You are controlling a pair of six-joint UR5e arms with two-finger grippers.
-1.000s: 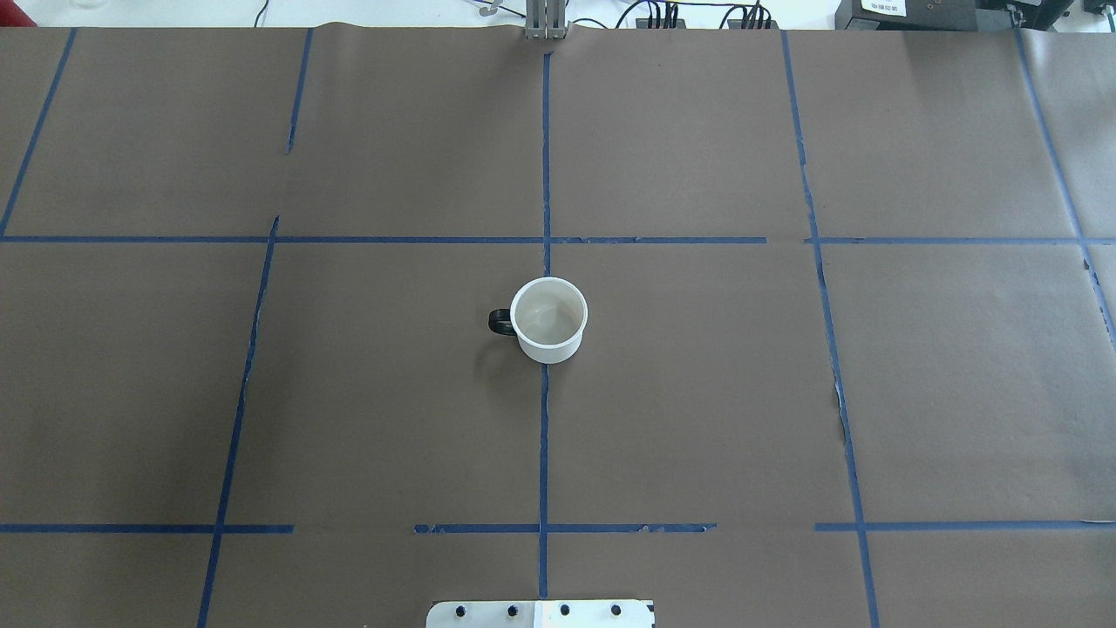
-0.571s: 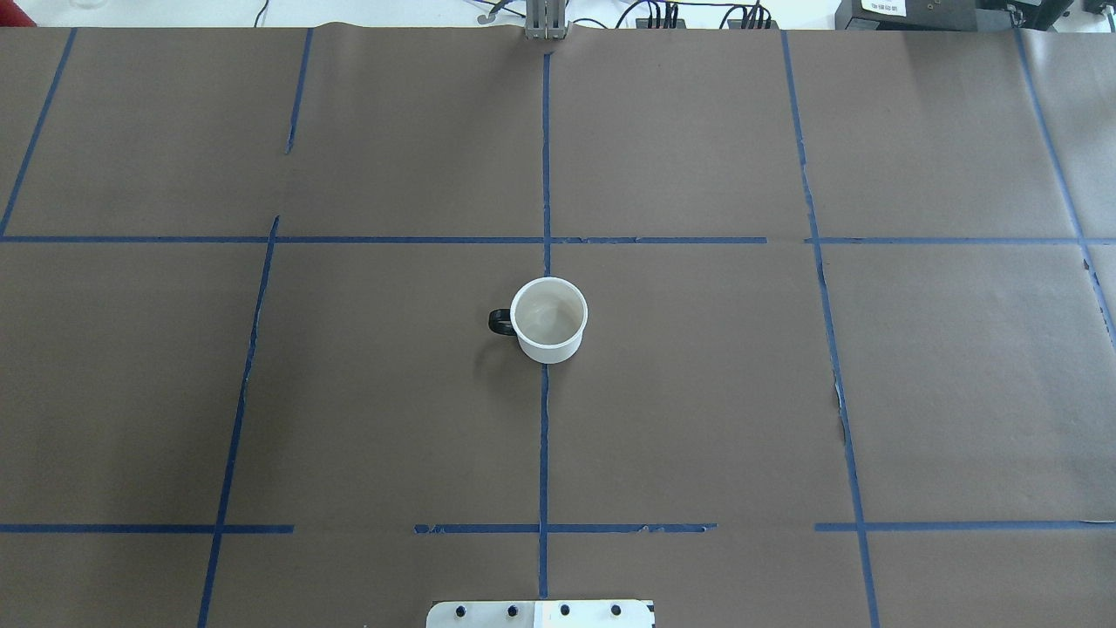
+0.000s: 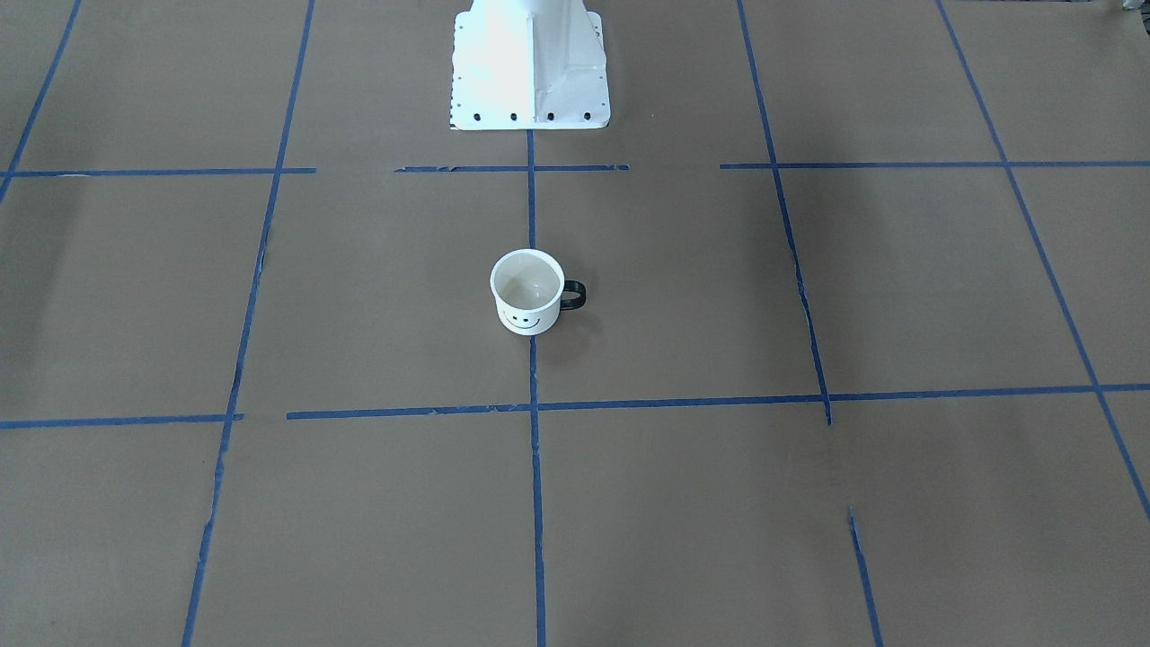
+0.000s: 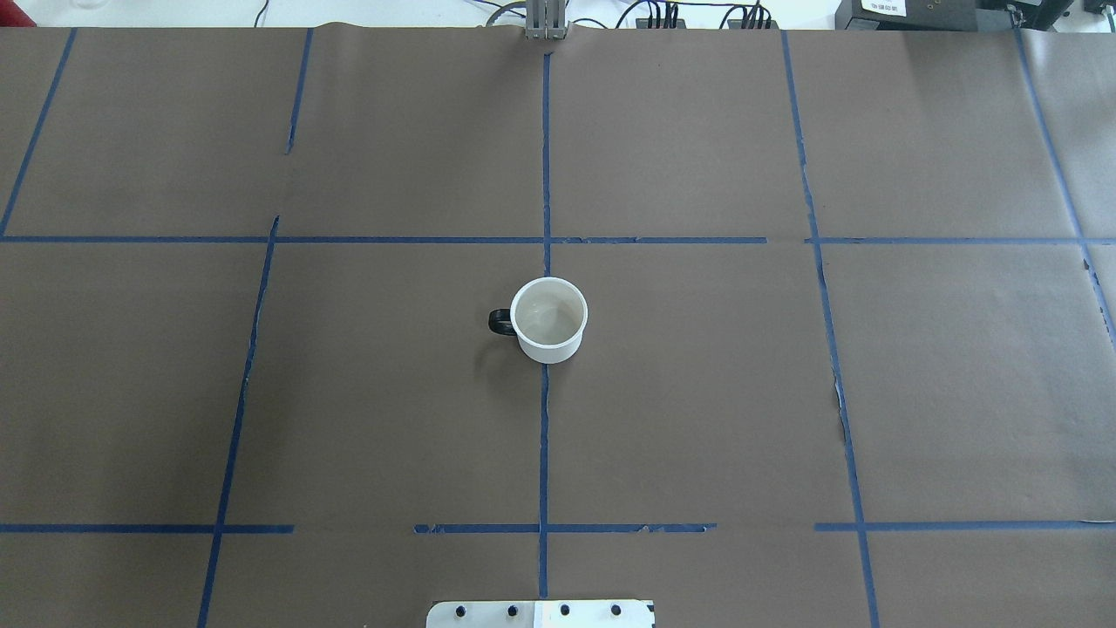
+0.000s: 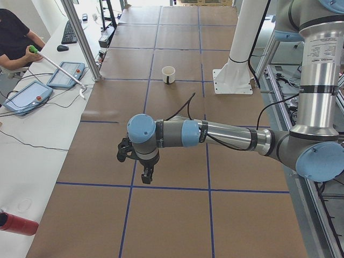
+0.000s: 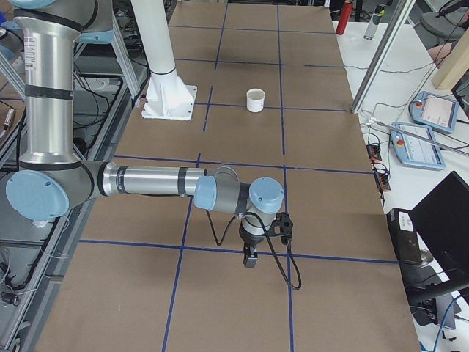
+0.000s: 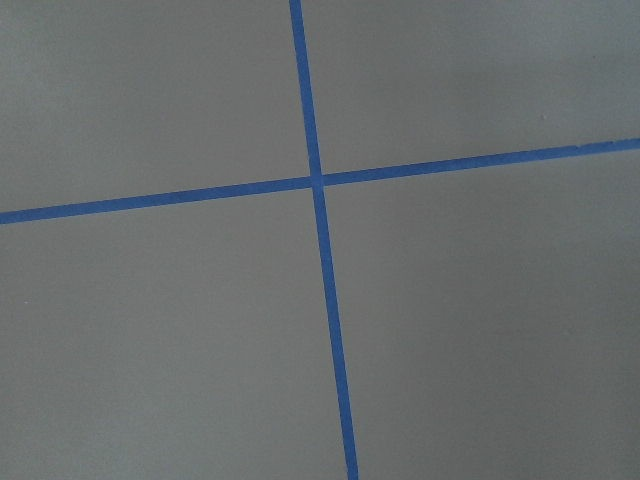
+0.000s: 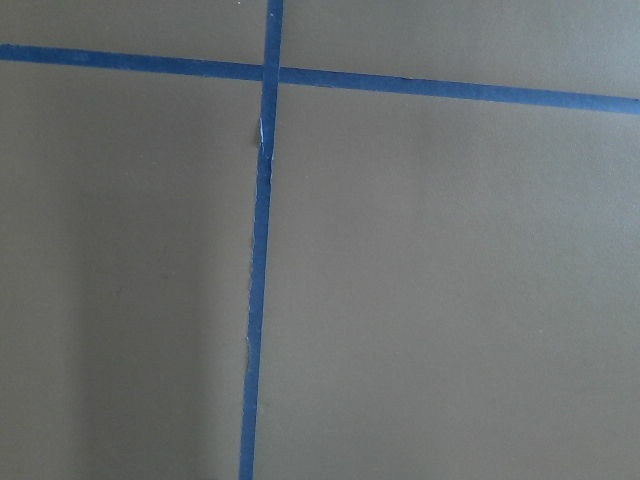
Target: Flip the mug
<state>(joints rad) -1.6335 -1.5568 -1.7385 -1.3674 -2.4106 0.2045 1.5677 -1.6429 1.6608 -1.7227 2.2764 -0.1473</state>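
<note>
The small white mug [image 4: 547, 321] stands upright, mouth up, at the table's middle on the blue centre line. Its black handle [image 4: 499, 323] points to the overhead view's left. The smiley face shows in the front-facing view [image 3: 523, 318]. My left gripper [image 5: 146, 176] hangs over the brown paper far from the mug [image 5: 169, 74], near the table's left end. My right gripper [image 6: 250, 257] hangs likewise near the right end, far from the mug [image 6: 255, 100]. Both show only in the side views, so I cannot tell whether they are open or shut. Both wrist views show only paper and blue tape.
The white robot pedestal [image 3: 530, 63] stands behind the mug. An aluminium post [image 5: 80, 37], teach pendants [image 5: 24, 97] and a seated operator [image 5: 16, 37] are along the side opposite the pedestal. A red bottle [image 5: 16, 223] stands at the left end.
</note>
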